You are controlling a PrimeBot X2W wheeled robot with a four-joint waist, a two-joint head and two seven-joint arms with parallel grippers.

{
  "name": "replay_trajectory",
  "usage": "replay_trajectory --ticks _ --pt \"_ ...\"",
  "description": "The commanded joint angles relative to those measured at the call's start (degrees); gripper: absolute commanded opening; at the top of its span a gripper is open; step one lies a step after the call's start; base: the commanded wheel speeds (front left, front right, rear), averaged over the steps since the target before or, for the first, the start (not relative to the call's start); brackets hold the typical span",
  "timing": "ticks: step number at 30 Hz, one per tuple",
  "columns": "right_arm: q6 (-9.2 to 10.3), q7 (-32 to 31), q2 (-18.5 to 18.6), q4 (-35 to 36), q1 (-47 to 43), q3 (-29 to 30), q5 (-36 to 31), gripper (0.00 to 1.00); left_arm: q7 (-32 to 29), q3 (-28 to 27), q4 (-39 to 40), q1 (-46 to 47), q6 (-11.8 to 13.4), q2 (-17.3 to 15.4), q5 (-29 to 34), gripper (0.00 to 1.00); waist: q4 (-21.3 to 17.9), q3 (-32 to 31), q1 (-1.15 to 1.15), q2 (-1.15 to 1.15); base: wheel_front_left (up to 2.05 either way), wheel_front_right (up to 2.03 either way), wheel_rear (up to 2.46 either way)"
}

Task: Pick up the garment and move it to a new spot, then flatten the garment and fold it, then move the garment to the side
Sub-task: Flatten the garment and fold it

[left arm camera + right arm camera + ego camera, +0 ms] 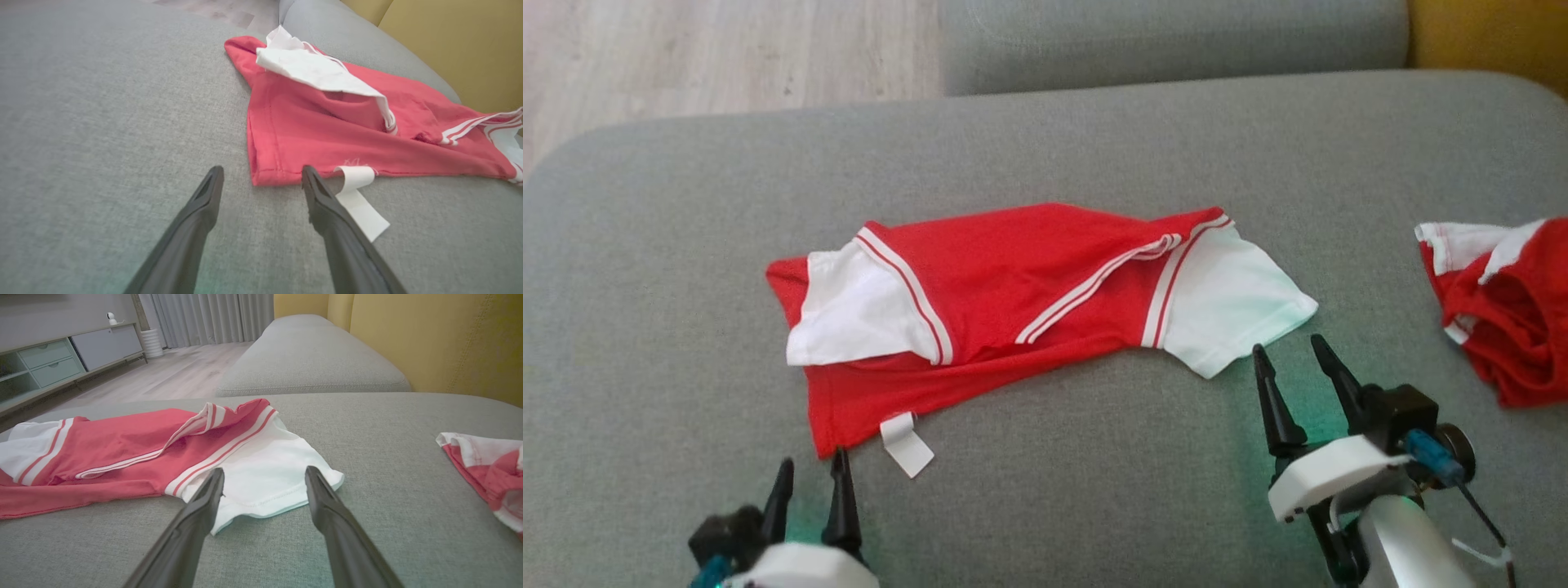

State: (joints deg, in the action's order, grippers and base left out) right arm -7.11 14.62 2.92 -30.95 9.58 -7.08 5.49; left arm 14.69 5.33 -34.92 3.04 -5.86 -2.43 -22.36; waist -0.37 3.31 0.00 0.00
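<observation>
Both arms are low over the grey sofa cushion (1094, 490), and the red jersey shirt (1013, 278) lies across the middle of it. It is a rumpled band, not flat: the red body is doubled over on itself, with a white sleeve out at each end.

The left pincer (811, 478) sits at the near left corner of the hem. Its jaws stand apart with nothing between them, and in the left wrist view its tips (261, 175) straddle that red corner. One tip is just beside the small white hem tag (359, 200).

The right pincer (1290, 363) is also spread wide and empty. It points at the right-hand white sleeve (1233, 306), and in the right wrist view (264, 477) the sleeve's edge lies right between the fingers.

The other red-and-white garment (1503, 310) lies well apart at the right edge and isn't the target.

My read is that this is the set-up for a two-handed grab, with the shirt neither flattened nor properly folded yet.

The next move calls for each pincer to drop the last bit and close on cloth only: the hem corner on the left and the sleeve edge on the right. The left could easily pinch the loose tag instead of the hem. The right has to get under a sleeve lying flush on the cushion.
</observation>
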Motion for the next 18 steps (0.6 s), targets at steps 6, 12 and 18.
replay_trajectory --ticks 6,12,18 --pt "-0.37 0.4 0.0 1.3 3.6 -1.2 -0.2 1.0 0.3 -0.9 -4.7 8.4 -1.3 -0.4 -2.6 1.0 -1.5 4.1 0.0 0.0 0.0 0.0 0.0" --pt "-0.37 0.4 0.0 0.9 4.5 -0.3 -0.6 1.0 0.3 3.0 -9.9 11.0 -1.6 -0.4 -7.8 1.0 -1.9 5.7 0.0 0.0 0.0 0.0 0.0" --pt "-0.37 0.4 0.0 -2.5 7.1 1.9 -0.7 1.0 0.3 7.8 -11.2 12.5 -1.6 -0.4 -10.9 0.0 -1.1 6.9 0.0 0.0 0.0 0.0 0.0"
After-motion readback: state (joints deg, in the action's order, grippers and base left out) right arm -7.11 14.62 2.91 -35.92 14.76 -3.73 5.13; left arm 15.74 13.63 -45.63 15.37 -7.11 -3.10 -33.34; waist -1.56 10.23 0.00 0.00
